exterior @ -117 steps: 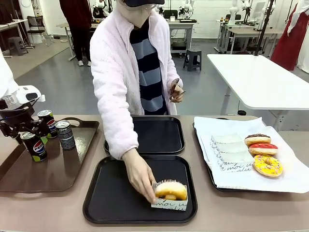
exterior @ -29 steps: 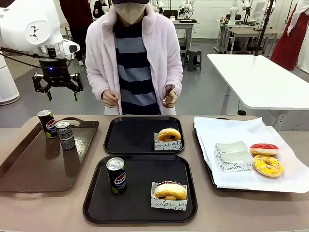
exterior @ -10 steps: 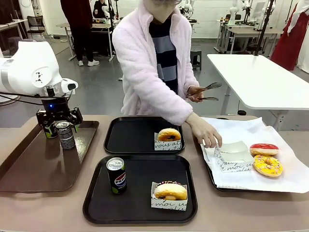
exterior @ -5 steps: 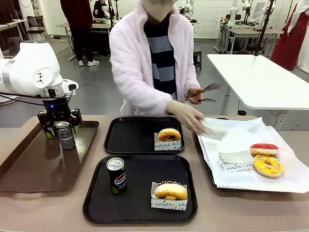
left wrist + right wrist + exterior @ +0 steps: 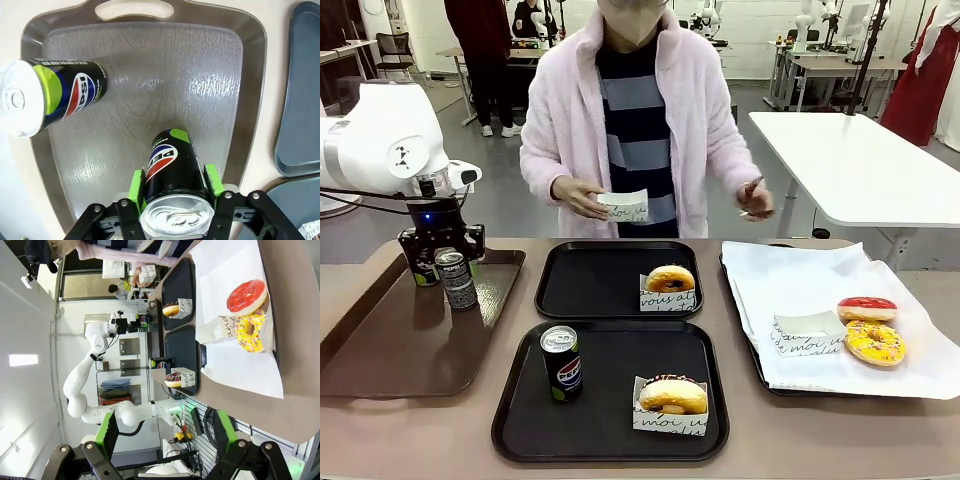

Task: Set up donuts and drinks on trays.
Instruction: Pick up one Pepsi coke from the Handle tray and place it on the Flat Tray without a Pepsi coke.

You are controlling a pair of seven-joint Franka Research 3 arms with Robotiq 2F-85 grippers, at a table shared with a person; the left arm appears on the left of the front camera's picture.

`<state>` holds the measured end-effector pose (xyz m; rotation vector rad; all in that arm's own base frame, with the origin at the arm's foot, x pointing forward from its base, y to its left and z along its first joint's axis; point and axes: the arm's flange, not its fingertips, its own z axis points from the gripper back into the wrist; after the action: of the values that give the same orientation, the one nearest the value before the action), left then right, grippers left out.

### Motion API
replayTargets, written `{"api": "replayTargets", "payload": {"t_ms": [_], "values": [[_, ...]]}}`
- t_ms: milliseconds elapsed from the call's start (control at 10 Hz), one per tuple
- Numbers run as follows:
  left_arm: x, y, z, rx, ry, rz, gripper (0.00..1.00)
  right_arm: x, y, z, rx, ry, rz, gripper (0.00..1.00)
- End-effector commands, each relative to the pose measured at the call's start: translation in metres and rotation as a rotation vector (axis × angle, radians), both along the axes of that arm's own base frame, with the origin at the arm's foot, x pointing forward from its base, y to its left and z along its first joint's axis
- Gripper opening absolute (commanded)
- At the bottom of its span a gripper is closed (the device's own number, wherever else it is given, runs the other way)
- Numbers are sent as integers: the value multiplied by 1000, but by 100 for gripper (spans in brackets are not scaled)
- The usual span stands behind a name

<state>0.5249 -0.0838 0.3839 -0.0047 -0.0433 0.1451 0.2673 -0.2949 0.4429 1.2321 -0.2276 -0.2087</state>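
pepsi can point(image 5: 171, 162) in l end effector point(image 5: 174, 185)

Brown tray point(image 5: 150, 100) was glossy plastic with a pebbled floor. 2 black trays point(image 5: 610, 400) looked smooth, near-matt plastic. Pepsi can point(image 5: 172, 170): shiny metal top, glossy printed side. Donut sleeves point(image 5: 670, 422) and liner point(image 5: 790, 270) were white paper. Jacket point(image 5: 560, 130) was fuzzy cloth.

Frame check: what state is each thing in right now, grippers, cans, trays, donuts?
left gripper: shut on Pepsi can, upright on brown tray.
right gripper: open, empty.
other can: upright, free.
near tray: carries tray can, front donut sleeved.
far tray: back donut sleeved, no can.
paper sleeve: in person's hand.
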Motion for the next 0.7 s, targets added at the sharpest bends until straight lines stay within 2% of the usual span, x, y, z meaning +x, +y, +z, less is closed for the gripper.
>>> {"api": "replayTargets", "payload": {"t_ms": [0,200,400,600], "values": [[-1,-4,15,18,16,28,0,-1,-1,0,11,-6,4,100],[-9,-9,60,34,34,-22,0,-1,-1,0,11,-6,4,100],[-31,-11,117,51,-9,-68,0,-1,-1,0,11,-6,4,100],[-35,-11,140,45,-31,-67,0,-1,-1,0,11,-6,4,100]]}}
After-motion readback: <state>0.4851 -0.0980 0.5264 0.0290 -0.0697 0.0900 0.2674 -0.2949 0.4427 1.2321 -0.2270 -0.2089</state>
